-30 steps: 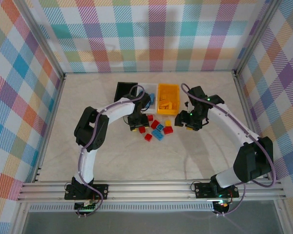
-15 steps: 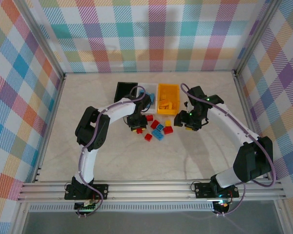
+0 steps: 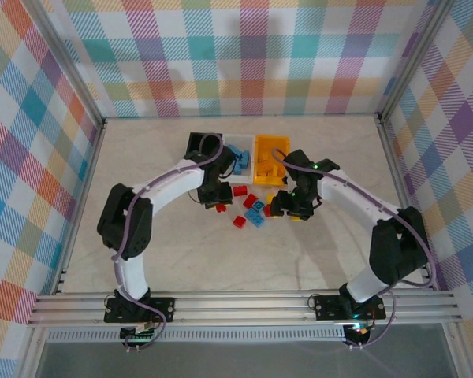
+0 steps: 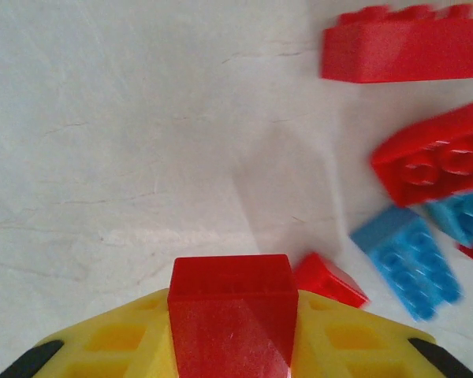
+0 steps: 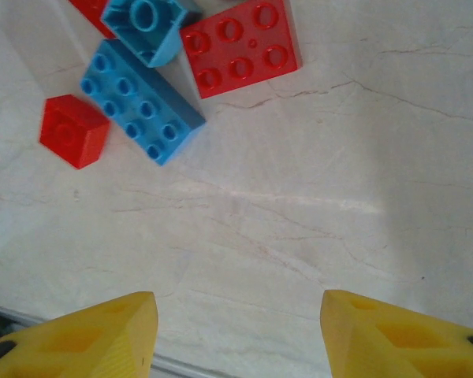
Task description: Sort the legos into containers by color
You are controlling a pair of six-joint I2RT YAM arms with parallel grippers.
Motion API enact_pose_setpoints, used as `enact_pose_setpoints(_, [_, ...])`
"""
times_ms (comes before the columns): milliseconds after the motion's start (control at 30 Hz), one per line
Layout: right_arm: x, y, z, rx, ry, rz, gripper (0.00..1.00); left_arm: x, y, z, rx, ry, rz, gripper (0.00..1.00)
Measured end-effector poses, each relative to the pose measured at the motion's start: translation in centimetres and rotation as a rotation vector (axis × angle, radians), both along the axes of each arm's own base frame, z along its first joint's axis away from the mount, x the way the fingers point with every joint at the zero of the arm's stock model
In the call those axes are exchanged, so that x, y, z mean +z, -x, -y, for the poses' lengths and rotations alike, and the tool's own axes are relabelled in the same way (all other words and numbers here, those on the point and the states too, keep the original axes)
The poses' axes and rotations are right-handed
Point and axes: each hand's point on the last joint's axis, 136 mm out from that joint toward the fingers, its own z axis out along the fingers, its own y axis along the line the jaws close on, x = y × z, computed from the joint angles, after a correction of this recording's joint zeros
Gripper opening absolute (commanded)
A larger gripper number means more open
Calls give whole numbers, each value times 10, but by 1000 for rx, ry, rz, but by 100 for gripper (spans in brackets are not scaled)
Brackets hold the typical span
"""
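Note:
My left gripper [image 3: 217,204] is shut on a red lego [image 4: 231,315], which sits between its yellow fingers [image 4: 118,339] just left of the pile. More loose legos lie on the table: red ones [image 4: 402,51] [image 4: 433,161] [image 4: 329,279] and blue ones [image 4: 410,260]. My right gripper [image 3: 288,211] hovers open over bare table [image 5: 299,220] at the pile's right edge, holding nothing. Ahead of it lie a flat red lego [image 5: 240,47], a long blue lego [image 5: 142,102] and a small red lego [image 5: 73,130]. The black [image 3: 199,145], white [image 3: 235,146] and yellow-orange [image 3: 271,146] containers stand behind the pile.
The yellow-orange container holds several yellow legos [image 3: 270,167], and a blue lego [image 3: 241,157] lies in the white one. A metal rail [image 3: 244,303] runs along the near edge, and checkered walls enclose the table. Both arms arch in from either side of the pile.
My left gripper has shut on the red lego and its arm has swung outward to the left. My right gripper has moved left toward the pile, still open.

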Motion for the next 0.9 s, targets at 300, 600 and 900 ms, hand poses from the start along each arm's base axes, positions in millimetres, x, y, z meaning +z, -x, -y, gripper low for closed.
enact_pose_setpoints(300, [-42, -9, -1, 26, 66, -80, 58, 61, -48, -26, 78, 74, 113, 38])
enact_pose_setpoints(600, [-36, -21, -5, 35, 65, -42, 58, 59, -151, -45, 141, 57, 188, 38])
enact_pose_setpoints(900, [-50, -38, -7, 59, 109, -39, 58, 13, -177, -60, 156, 1, 101, 55])
